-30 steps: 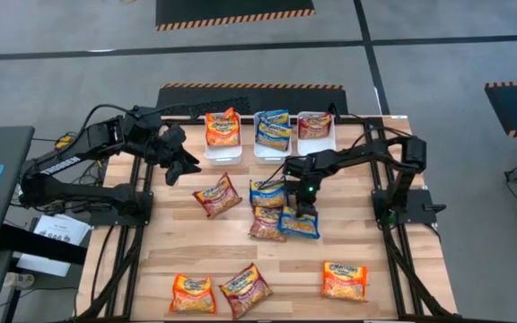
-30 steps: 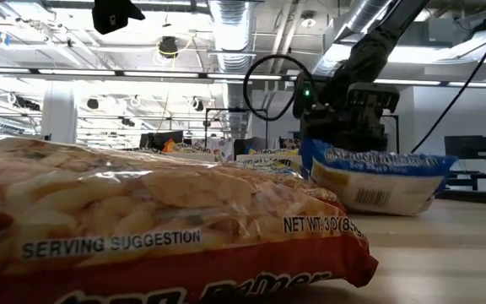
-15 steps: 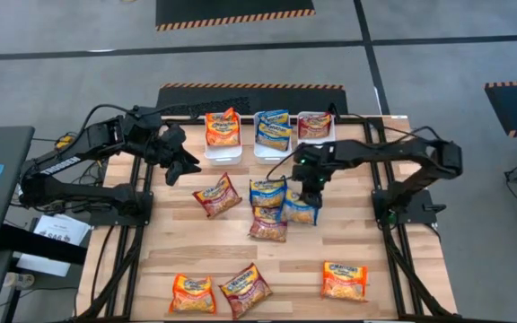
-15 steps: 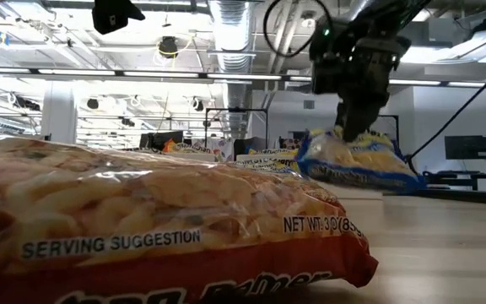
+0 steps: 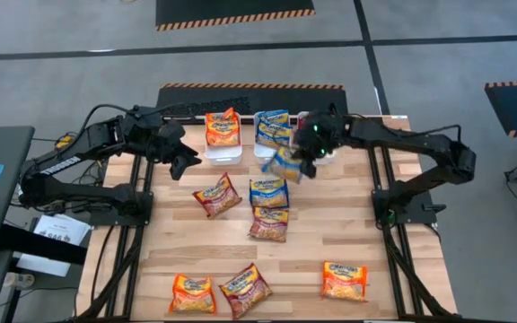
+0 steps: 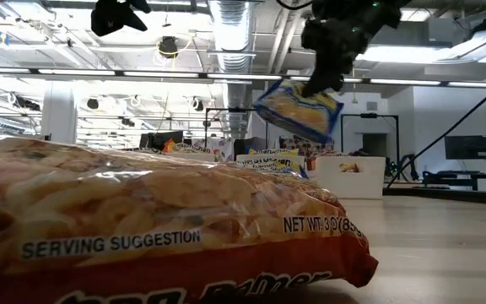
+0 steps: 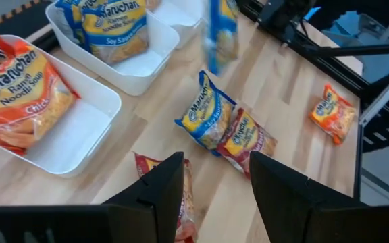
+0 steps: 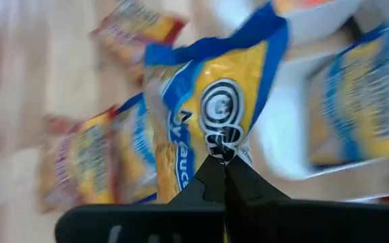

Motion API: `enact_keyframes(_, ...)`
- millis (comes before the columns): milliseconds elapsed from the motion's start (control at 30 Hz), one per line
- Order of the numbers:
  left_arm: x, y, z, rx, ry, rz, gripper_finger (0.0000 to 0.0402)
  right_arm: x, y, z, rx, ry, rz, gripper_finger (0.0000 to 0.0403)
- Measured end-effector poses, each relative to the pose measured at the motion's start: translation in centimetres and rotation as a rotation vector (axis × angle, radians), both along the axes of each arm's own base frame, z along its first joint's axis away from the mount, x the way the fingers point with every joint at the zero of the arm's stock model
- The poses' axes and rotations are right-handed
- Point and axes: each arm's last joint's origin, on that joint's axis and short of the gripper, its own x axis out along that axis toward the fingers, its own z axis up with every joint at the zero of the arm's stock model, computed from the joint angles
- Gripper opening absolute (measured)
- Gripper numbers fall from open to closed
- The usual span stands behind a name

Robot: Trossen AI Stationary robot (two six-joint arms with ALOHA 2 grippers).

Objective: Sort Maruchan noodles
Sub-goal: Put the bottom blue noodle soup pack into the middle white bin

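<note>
Pale wooden tabletop point(image 5: 348, 233), three white rectangular plastic bins along its far edge; right gripper point(image 5: 305, 161) pinches a blue-and-yellow Maruchan noodle packet point(image 5: 285, 162) aloft just beside the middle bin point(image 5: 272, 148) (already holding blue "Soy Sauce" packets). Orange "Maruchan Ramen Noodle Soup" packet point(image 7: 19, 94) fills the left-hand bin point(image 7: 80, 138). Left gripper point(image 5: 185, 163) hovers near it, fingers apart.

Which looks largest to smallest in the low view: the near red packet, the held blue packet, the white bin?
1. Near red packet, though mostly from nearness to the camera.
2. Blue packet, held by the right tool.
3. White bin, farthest away.
</note>
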Motion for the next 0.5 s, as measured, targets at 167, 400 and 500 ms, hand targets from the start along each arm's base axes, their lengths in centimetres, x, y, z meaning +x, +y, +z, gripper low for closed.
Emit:
enact_keyframes(167, 0.0, 0.1, 0.0, 0.010, 0.003, 0.019, 0.0156, 1.1, -3.7, 1.6, -0.152, -0.048, -0.059, 0.0005)
enact_keyframes(400, -0.1, 0.2, 0.0, -0.011, 0.000, 0.090, 0.0156, 3.8, -8.1, 2.4, -0.347, -0.092, -0.031, 0.0005)
enact_keyframes(500, -0.1, 0.3, 0.0, -0.009, 0.002, 0.121, 0.0156, 5.0, -9.4, 1.5, -0.375, -0.037, 0.012, 0.0006)
